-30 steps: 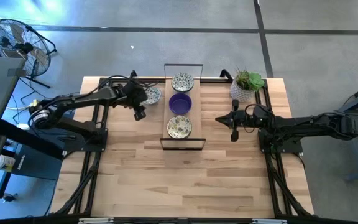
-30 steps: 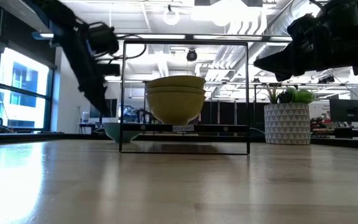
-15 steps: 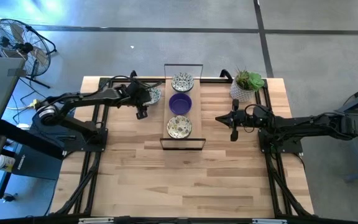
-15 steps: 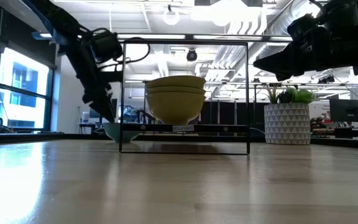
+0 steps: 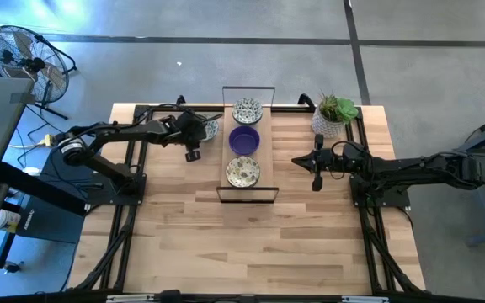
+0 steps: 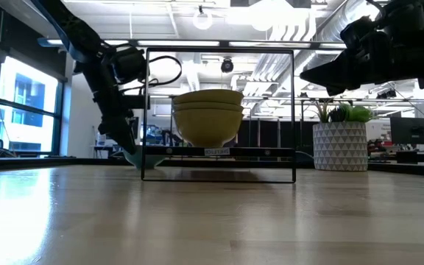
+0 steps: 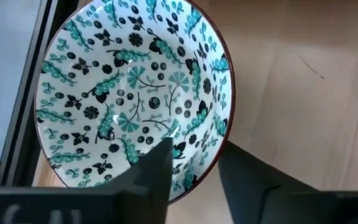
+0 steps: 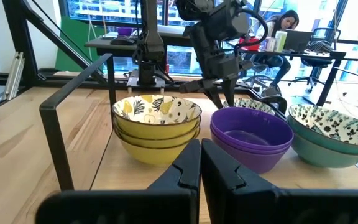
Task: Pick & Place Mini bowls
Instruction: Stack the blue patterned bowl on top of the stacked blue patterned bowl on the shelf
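Note:
A cream mini bowl with a teal and dark speckled pattern rests by its base on the table, left of a black wire rack. My left gripper slants down onto it, open, its fingers on either side of the near rim. Inside the rack stand a speckled stack, a purple stack and a yellow-sided speckled stack. My right gripper hangs shut and level to the right of the rack, holding nothing. My left gripper comes from above, slanting down, with one finger inside the bowl and the other outside, the rim between them. I cannot tell whether either finger touches the rim. The bowl sits upright on the table.
A white pot with a green plant stands at the far right. The rack's thin upright bars rise right beside the loose bowl. The near half of the wooden table lies in front of both arms.
My left gripper has come down and moved toward the far edge onto the loose speckled bowl, rolling a little on the way. The bowl has stayed where it was.

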Action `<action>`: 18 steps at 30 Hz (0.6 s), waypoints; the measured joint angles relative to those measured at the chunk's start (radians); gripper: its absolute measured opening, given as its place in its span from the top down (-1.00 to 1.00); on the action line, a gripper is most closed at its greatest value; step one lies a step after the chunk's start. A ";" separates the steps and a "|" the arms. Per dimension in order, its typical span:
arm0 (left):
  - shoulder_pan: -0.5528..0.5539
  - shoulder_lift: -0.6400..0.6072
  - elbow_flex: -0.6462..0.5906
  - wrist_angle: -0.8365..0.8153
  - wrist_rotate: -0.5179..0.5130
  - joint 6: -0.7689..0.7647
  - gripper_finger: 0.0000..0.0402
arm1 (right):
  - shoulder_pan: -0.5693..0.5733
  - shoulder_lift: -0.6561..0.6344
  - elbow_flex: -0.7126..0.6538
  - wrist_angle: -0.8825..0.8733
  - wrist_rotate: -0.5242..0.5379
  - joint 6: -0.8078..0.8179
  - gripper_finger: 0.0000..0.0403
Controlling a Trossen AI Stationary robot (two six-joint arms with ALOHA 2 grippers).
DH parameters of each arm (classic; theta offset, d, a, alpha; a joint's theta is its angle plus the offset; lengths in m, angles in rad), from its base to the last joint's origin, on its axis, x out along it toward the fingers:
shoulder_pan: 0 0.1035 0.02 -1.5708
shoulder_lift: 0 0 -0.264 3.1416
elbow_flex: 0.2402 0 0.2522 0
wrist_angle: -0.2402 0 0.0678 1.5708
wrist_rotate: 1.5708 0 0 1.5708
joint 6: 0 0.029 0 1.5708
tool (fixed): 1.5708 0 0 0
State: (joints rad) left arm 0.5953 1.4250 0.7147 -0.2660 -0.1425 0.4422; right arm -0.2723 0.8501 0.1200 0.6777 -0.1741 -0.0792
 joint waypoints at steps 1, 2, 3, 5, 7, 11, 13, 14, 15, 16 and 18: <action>0.000 0.000 0.000 0.000 0.000 0.005 0.45 | 0.000 0.000 0.000 0.000 0.000 0.000 1.00; 0.000 0.000 0.000 0.000 0.000 0.013 0.51 | 0.000 0.000 0.000 0.000 0.000 0.000 1.00; 0.000 0.000 0.000 -0.003 0.000 0.024 0.56 | 0.000 0.000 0.000 0.000 0.000 0.000 1.00; 0.000 0.000 0.000 -0.002 -0.004 0.032 0.64 | 0.000 0.000 0.000 0.000 0.000 0.000 1.00; 0.000 0.000 0.000 -0.005 -0.007 0.033 0.68 | 0.000 0.000 0.000 0.000 -0.001 0.000 1.00; 0.000 0.000 0.000 -0.028 -0.010 0.032 0.64 | 0.000 0.000 0.000 0.000 -0.001 0.000 1.00; 0.000 0.000 0.000 -0.036 -0.010 0.030 0.57 | 0.000 0.000 0.000 0.000 -0.001 0.000 1.00; 0.000 0.000 0.000 -0.035 -0.011 0.026 0.52 | 0.000 0.000 0.000 0.000 -0.001 0.000 1.00; 0.000 0.000 0.000 -0.035 -0.010 0.025 0.48 | 0.000 0.000 0.000 0.000 -0.001 0.000 1.00; 0.000 0.000 0.000 -0.036 -0.011 0.025 0.43 | 0.000 0.000 0.000 0.000 -0.001 0.000 1.00; 0.000 0.000 0.000 -0.033 -0.011 0.025 0.33 | 0.000 0.000 0.000 0.000 -0.001 0.000 1.00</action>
State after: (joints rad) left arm 0.5956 1.4250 0.7151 -0.2992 -0.1532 0.4672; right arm -0.2725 0.8501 0.1200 0.6777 -0.1749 -0.0792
